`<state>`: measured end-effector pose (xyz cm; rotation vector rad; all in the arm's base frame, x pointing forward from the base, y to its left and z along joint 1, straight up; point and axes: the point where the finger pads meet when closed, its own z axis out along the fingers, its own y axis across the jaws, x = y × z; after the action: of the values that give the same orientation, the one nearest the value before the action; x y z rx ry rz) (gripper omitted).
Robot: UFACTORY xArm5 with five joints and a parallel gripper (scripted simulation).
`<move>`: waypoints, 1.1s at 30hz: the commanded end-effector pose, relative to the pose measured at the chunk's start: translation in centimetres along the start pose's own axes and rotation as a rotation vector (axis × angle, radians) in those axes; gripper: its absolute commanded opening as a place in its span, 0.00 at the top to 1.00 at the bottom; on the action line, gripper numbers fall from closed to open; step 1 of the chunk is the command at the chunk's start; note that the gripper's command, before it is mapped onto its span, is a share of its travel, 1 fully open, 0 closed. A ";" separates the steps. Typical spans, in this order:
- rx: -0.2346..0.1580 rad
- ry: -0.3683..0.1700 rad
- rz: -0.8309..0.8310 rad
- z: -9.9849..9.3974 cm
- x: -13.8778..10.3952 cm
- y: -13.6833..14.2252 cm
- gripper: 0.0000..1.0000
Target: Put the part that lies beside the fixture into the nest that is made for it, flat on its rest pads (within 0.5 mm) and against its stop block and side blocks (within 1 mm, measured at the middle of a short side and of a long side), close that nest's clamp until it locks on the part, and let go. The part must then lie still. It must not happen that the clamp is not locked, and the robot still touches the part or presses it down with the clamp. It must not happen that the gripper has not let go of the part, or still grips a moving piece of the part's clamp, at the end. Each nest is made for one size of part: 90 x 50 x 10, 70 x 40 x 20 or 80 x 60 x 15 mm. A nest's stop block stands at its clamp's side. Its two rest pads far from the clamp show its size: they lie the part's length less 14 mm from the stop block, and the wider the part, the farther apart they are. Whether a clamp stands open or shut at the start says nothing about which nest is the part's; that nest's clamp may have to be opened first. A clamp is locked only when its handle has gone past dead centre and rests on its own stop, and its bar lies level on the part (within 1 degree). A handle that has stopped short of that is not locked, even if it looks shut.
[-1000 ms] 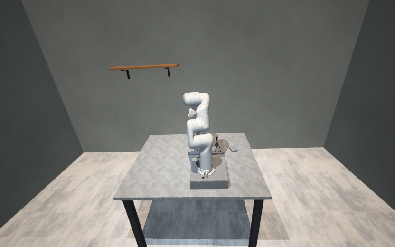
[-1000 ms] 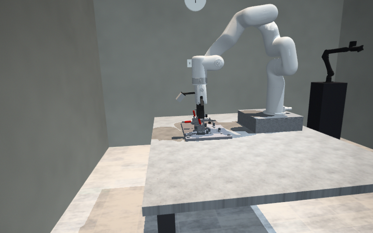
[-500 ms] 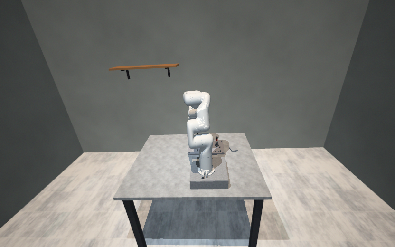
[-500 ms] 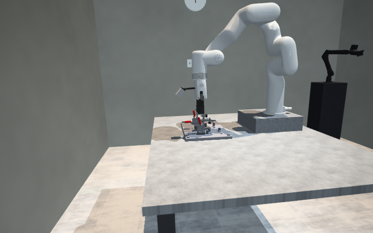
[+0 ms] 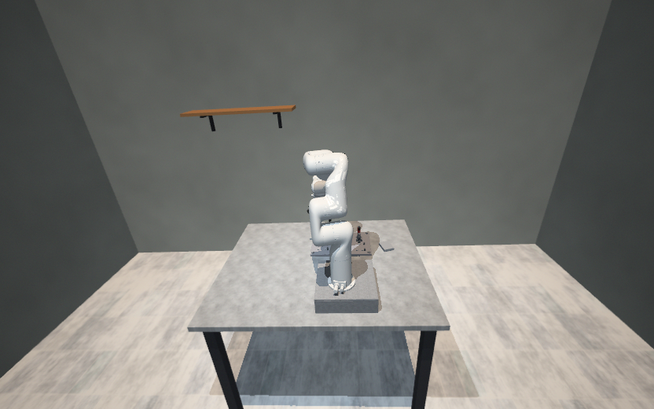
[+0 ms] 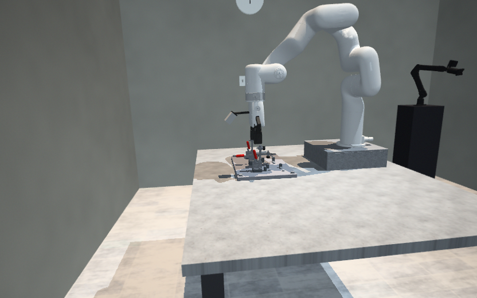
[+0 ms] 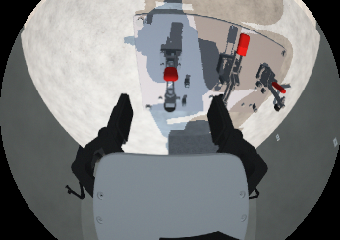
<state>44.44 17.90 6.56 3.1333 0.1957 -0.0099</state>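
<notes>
- Tool (image 7: 170, 119) hangs above the fixture plate (image 6: 266, 173), pointing down, fingers spread to full width, nothing between them.
- Wrist view: directly under the gap sits one clamp, its red handle (image 7: 170, 75) standing up toward the camera, clear of both fingers.
- Second clamp to the right on the plate, red handle (image 7: 242, 44) lying flat; a third farther right with its red handle (image 7: 281, 87) angled out toward the plate's edge.
- Exterior view: tool (image 6: 255, 142) just above the cluster of clamps, not touching any that I can make out; one red handle (image 6: 239, 155) lies flat, pointing away from the arm.
- The part: a pale block seems to lie under the first clamp's bar in the wrist view, but I cannot tell its edges from the plate, nor how it sits on its pads.
- Plate rests on the grey table (image 6: 344, 207), near its far edge.
- White arm (image 6: 355, 66) arches over from a grey pedestal (image 6: 377, 157) on the same table.
- Beyond: a black column (image 6: 416, 137) carrying a small black arm.
</notes>
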 end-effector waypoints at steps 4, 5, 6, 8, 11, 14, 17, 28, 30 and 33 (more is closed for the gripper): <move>0.001 0.004 0.000 -1.9 0.1 0.0 0.00; 0.001 0.004 0.000 -2.4 0.1 0.0 0.00; 0.001 0.004 0.000 -2.9 0.1 0.0 0.00; 0.001 0.004 0.000 -3.9 0.1 0.0 0.00; 0.001 0.004 0.000 -5.4 0.1 0.0 0.00; 0.001 0.004 0.000 -6.1 0.1 0.0 0.00; 0.001 0.004 0.000 -6.5 0.1 0.0 0.00; 0.001 0.004 0.000 -6.8 0.0 0.5 0.00; 0.001 0.004 0.000 -6.8 -0.1 1.1 0.00; 0.001 0.004 0.000 -6.8 -0.2 1.5 0.00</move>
<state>44.41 16.94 13.15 3.1334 0.1946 -0.0106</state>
